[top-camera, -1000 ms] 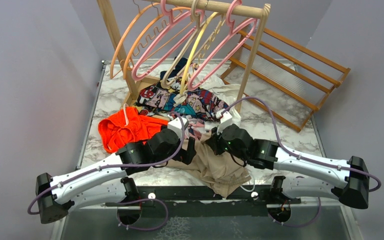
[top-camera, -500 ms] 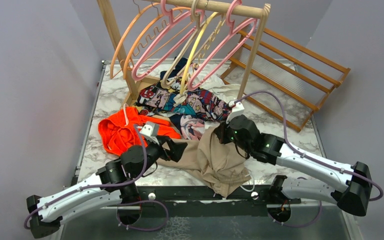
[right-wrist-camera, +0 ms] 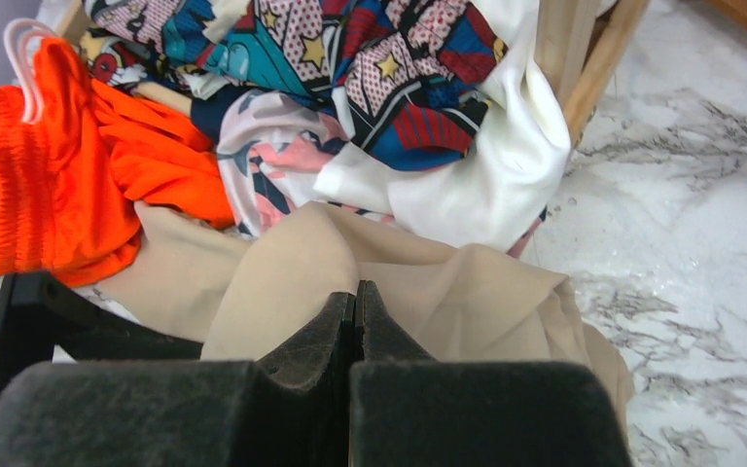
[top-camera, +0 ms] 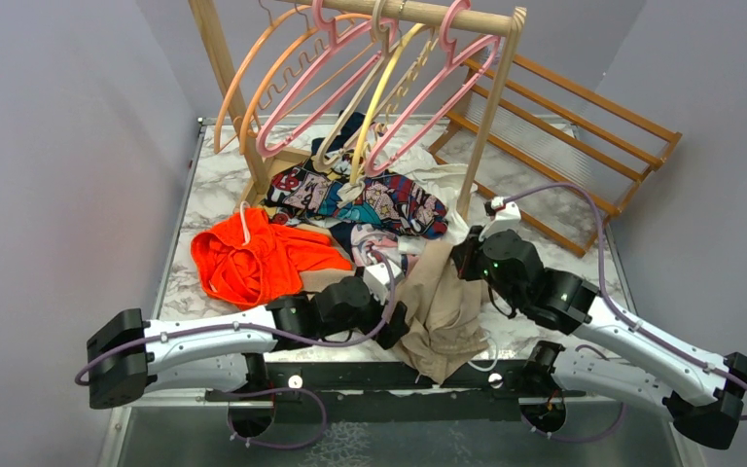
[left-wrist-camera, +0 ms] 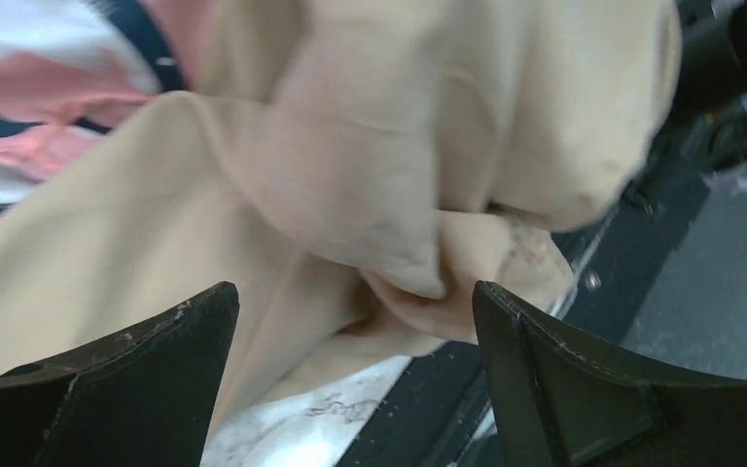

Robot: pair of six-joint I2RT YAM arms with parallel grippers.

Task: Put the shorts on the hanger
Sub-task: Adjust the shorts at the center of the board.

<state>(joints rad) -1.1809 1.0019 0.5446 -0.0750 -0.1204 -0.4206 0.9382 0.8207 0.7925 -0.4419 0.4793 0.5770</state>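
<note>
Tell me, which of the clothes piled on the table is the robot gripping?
The beige shorts: the right pincer is shut on a fold of them. The orange garment and the comic-print cloth lie loose behind, ungripped.

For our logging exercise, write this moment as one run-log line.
right gripper: shut on shorts | left gripper: open, jaws either side of a shorts fold | shorts: bunched on table, not yet hung

The top view looks down from high at the near side, over the whole table (top-camera: 209,190) toward the rack (top-camera: 447,15). The left wrist view hangs very close over the shorts (left-wrist-camera: 370,146), with the table's near edge in sight. The right wrist view looks low and near toward the rack. All three share the shorts.
</note>
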